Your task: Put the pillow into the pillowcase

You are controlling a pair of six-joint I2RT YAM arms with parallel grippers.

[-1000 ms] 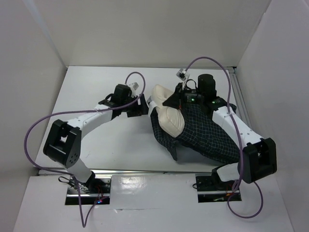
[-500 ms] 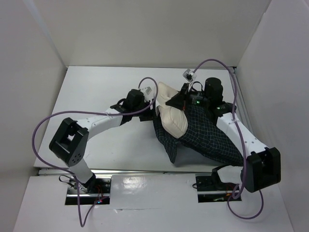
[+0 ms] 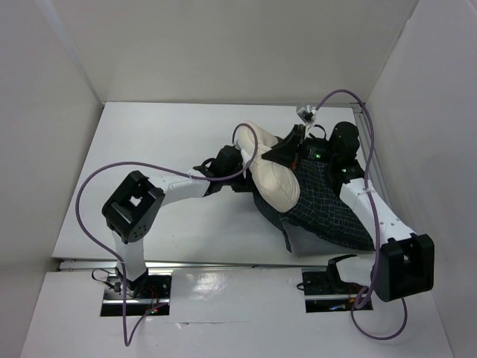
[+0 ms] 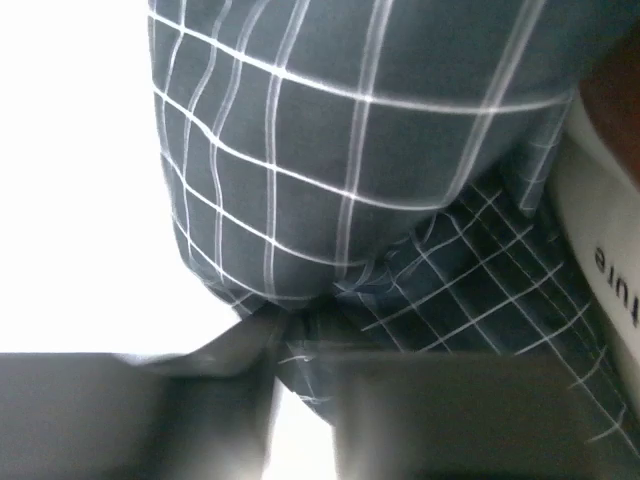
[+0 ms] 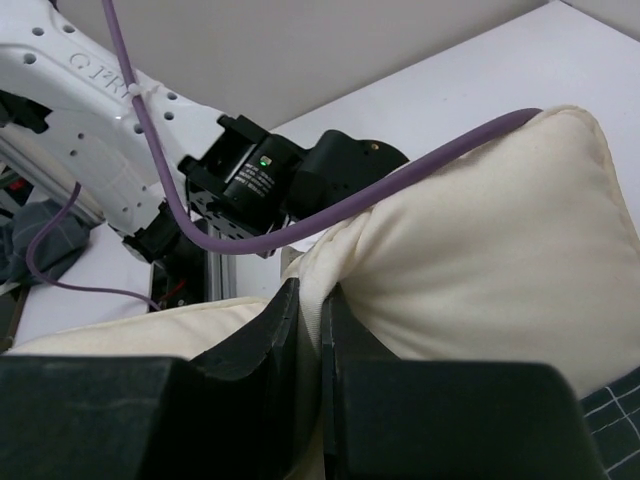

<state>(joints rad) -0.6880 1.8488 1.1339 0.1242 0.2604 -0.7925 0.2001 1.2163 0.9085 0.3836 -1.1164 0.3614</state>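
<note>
- Top view only: the right tool [image 3: 289,151] sits at the middle of the pillow [image 3: 274,179]. The pillowcase [image 3: 328,212] spreads on the table [image 3: 149,149] on the near side of that tool, under the right arm. The pillow's near end lies against the check cloth; how much is inside, cannot tell.
- Same view: the left tool [image 3: 235,170] is at the pillowcase's outer edge, with the pillow just beyond it.
- Left wrist view only: check cloth fills the frame ahead of the left tool. Its jaws are drawn close, with a fold of the pillowcase nipped in the slit. The picture is blurred.
- Right wrist view only: the right tool's jaws are almost together, pinching a ridge of cream pillow fabric. The pillow swells on both sides of it.
- In the way: a purple cable [image 5: 300,225] lies across the pillow just past the right tool. The left arm's black wrist [image 5: 260,170], with a green light, is beyond the cable.
- Count: two arms, two tools, two purple cables, one pillow, one pillowcase.
</note>
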